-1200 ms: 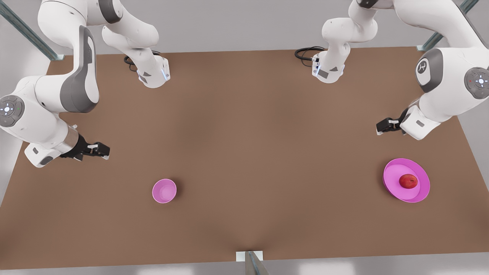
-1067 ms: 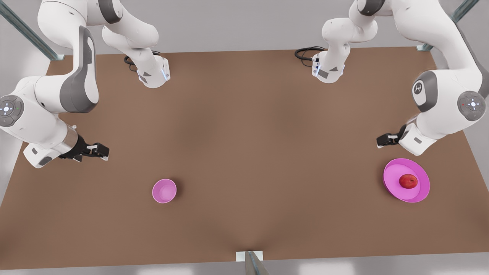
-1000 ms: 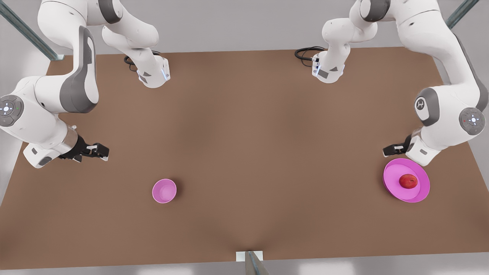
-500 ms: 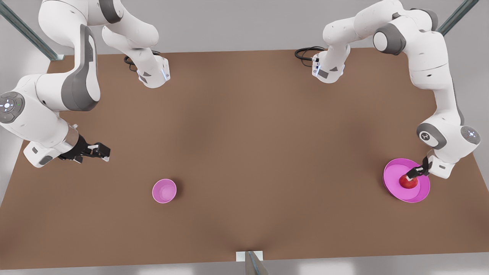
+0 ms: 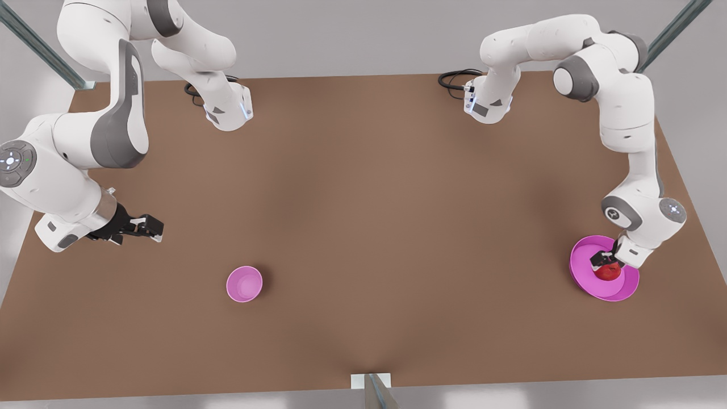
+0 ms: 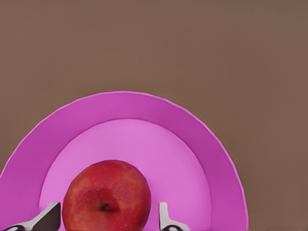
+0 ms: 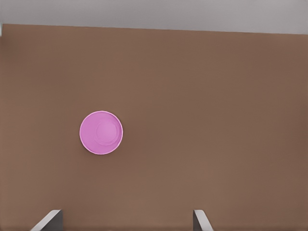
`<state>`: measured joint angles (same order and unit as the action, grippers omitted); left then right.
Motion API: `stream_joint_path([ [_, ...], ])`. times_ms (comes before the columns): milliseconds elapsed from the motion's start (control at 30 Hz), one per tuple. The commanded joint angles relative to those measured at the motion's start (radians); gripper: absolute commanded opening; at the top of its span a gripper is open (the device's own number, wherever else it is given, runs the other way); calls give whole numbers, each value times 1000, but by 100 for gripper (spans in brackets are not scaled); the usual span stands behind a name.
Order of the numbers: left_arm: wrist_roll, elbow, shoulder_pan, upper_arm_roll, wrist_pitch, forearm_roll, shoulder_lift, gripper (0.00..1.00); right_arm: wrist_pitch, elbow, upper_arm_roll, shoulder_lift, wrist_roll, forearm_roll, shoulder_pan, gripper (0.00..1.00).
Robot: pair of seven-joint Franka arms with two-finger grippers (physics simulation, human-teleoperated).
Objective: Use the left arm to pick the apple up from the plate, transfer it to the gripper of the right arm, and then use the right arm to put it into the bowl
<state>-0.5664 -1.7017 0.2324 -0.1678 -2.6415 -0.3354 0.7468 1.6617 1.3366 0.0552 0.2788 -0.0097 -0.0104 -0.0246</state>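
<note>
Brown and bare across its middle, the worktop [image 5: 363,216] carries the two pink dishes far apart, with grey wall behind the arm bases. At the front view's right, the plate [image 5: 585,278] lies near the worktop's edge, and the apple [image 5: 609,273] sits on it, partly covered from above by the left gripper [image 5: 605,262]. The left wrist view shows the apple [image 6: 107,196] resting stem-up on the plate's [image 6: 202,159] inner floor, with one pale fingertip [image 6: 48,219] on one side of it and the other on the far side. The fingers are spread wider than the fruit, and a sliver of pink shows between each tip and the red skin; they appear not to touch it, though the tips are cut off at the picture's edge.

At the front view's left, the right gripper [image 5: 152,228] hangs above bare worktop, up and to the left of the bowl [image 5: 245,284] and well apart from it; this arm waits. In the right wrist view its two fingertips [image 7: 48,220] stand wide apart with nothing between them, and the bowl [image 7: 101,133] sits upright on the brown surface beyond.
</note>
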Motion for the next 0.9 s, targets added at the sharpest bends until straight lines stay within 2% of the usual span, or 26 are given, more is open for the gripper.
stream_joint_path([
  [0,-167,2,-1,2,-57,-7,11,100,0,-1,0,-1,-4,1,0,100],
  [367,-165,20,1,2,-58,-25,42,100,0,-1,-1,-1,-18,1,-5,100],
  [500,-165,20,1,2,-58,-44,43,85,0,-1,-1,-1,-18,1,-5,100],
  [567,-168,20,1,2,-57,-42,43,82,0,-2,0,-1,-16,0,0,100],
  [733,-171,22,-5,2,-52,-42,40,82,0,-1,-1,0,-24,1,-6,100],
  [767,-170,25,-10,4,-38,-42,22,76,0,-1,-3,0,-27,1,-8,100],
  [867,-168,31,-62,17,128,-42,-121,75,0,-1,-6,3,-27,3,-8,100],
])
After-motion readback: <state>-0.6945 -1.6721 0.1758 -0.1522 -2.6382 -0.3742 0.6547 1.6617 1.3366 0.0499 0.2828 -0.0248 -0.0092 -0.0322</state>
